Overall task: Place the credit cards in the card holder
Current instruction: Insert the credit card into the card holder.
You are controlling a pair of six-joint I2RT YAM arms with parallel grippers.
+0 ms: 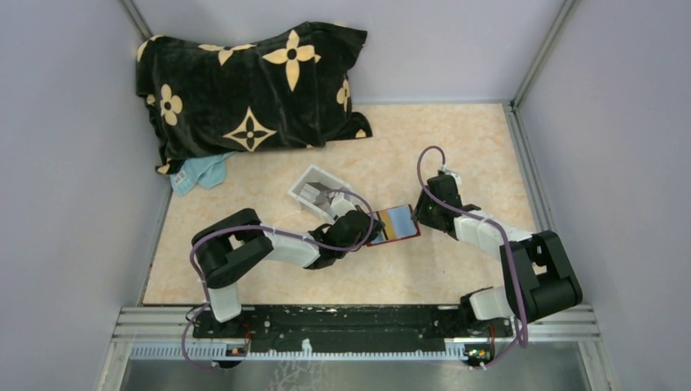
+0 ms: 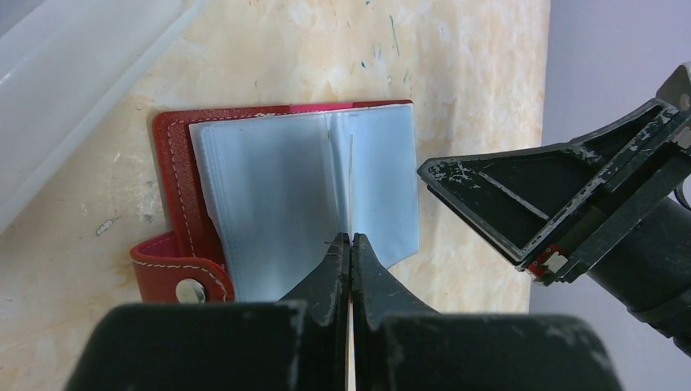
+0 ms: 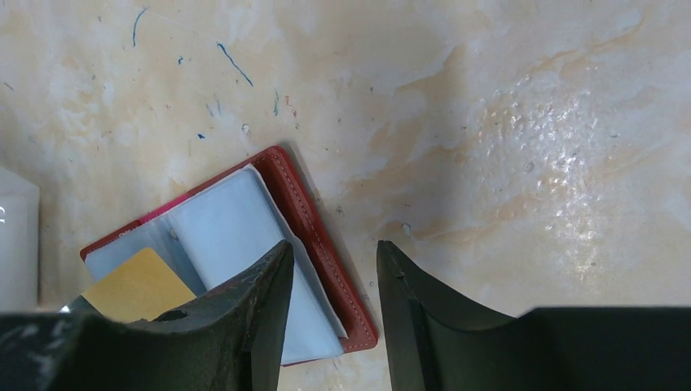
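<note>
Red card holder (image 2: 175, 163) lies open on the table (image 3: 489, 122), clear sleeves (image 2: 269, 187) facing up. The left hand (image 2: 351, 240), pinched shut, appears to hold a tan credit card (image 3: 138, 285) edge-on over it. The right hand (image 3: 334, 248) hovers half-open and empty at the holder's edge. Steadying the holder would probably help the card slide in squarely.

Card holder (image 2: 173, 187) was red with white stitching, card (image 3: 138, 285) tan, pillow (image 1: 244, 81) black with cream flowers, table (image 1: 456, 147) marbled beige.

The cream marbled tabletop (image 1: 456, 147) bears a black flowered pillow (image 1: 253, 90) and blue cloth (image 1: 200, 173). A white tray (image 1: 303, 181) and red card holder (image 1: 399, 221) lie centrally.
</note>
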